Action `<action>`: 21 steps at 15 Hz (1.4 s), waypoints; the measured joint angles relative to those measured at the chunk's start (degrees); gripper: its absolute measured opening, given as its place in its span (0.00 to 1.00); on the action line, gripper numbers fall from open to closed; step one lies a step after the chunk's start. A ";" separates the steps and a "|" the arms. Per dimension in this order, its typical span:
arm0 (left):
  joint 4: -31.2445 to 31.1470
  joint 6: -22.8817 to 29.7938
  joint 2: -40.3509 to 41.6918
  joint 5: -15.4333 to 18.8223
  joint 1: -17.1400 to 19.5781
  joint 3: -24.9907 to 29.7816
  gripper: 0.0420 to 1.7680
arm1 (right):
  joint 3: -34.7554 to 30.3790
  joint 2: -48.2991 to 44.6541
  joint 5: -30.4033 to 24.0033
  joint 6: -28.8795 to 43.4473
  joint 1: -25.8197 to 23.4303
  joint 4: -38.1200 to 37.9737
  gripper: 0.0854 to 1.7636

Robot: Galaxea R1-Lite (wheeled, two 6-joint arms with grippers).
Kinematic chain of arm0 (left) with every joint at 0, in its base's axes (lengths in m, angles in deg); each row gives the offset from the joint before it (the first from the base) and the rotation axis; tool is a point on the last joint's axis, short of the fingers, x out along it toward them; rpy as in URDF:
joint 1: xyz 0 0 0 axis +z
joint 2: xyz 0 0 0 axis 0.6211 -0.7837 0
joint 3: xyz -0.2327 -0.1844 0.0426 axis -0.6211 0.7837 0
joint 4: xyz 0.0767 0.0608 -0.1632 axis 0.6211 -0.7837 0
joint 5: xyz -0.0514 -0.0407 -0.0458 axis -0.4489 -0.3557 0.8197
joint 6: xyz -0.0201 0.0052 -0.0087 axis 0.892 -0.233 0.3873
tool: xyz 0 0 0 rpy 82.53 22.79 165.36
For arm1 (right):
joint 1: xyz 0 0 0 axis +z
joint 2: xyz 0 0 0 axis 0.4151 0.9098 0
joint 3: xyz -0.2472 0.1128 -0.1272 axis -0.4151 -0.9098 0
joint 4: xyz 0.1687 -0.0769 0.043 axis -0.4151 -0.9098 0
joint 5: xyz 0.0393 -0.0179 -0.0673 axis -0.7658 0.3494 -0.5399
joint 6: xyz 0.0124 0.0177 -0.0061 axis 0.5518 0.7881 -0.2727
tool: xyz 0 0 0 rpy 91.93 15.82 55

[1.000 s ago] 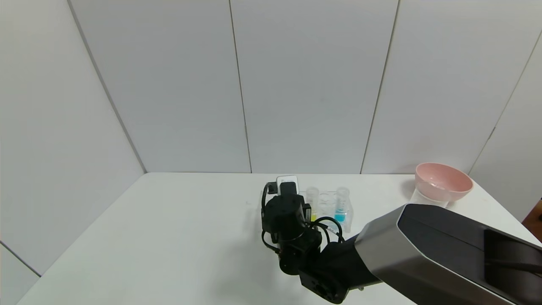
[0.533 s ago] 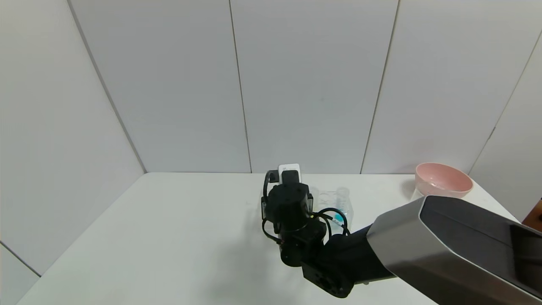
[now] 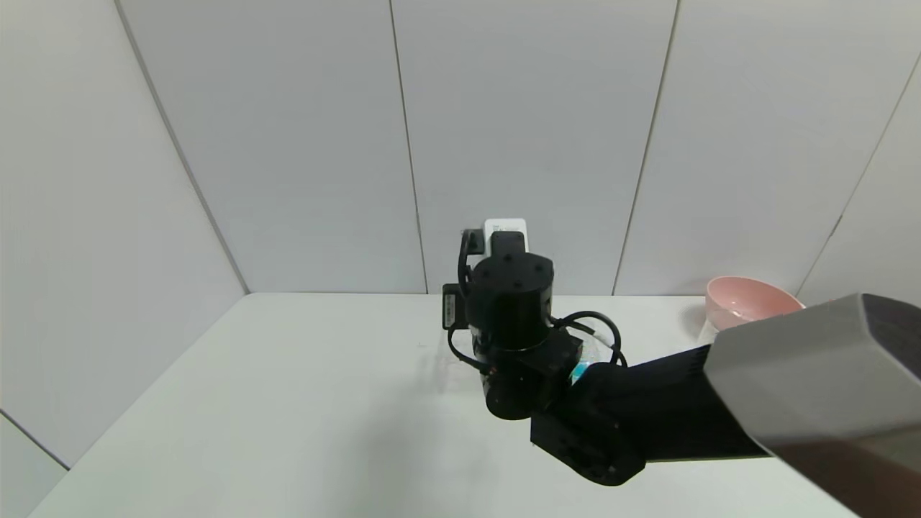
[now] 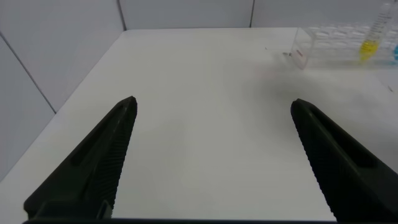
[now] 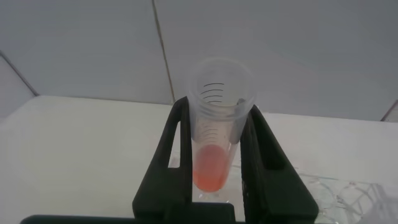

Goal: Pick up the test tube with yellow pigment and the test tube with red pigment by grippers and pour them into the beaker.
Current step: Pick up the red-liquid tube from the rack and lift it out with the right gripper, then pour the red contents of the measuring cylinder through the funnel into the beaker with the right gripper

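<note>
My right gripper (image 5: 217, 109) is shut on the test tube with red pigment (image 5: 212, 163), a clear tube with red-orange liquid at its bottom, held upright in the air above the table. In the head view my right wrist (image 3: 509, 309) hides its fingers and most of the clear tube rack. The test tube with yellow pigment (image 4: 369, 47) stands in the rack (image 4: 333, 46), seen far off in the left wrist view. My left gripper (image 4: 212, 104) is open and empty over bare table, far from the rack. I cannot make out the beaker.
A pink bowl (image 3: 748, 301) sits at the table's back right corner. A tube with blue liquid (image 3: 578, 372) peeks out beside my right arm. A corner of the rack (image 5: 351, 190) shows below the held tube. White walls close the table's far and left sides.
My right arm has risen with the red tube in its grip, lifting it up and away from the rack. It now covers the rack in the head view.
</note>
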 joint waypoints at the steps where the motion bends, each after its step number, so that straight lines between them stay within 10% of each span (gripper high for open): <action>1: 0.00 0.00 0.00 0.00 0.00 0.00 1.00 | -0.74 -2.16 0.06 -0.02 -0.40 -0.98 0.25; 6: 0.00 0.00 0.00 0.00 0.00 0.00 1.00 | -12.29 -18.29 -3.08 -2.23 -8.79 -3.80 0.25; 11: 0.00 0.00 0.00 0.00 0.00 0.00 1.00 | -26.69 -31.46 -14.62 -3.66 -31.33 -3.63 0.25; 17: 0.00 0.00 0.00 0.00 0.00 0.00 1.00 | -38.16 -35.51 -47.84 -8.72 -63.44 4.46 0.25; 21: 0.00 0.00 0.00 0.00 0.00 0.00 1.00 | -43.61 -32.84 -63.99 -26.26 -72.56 11.53 0.25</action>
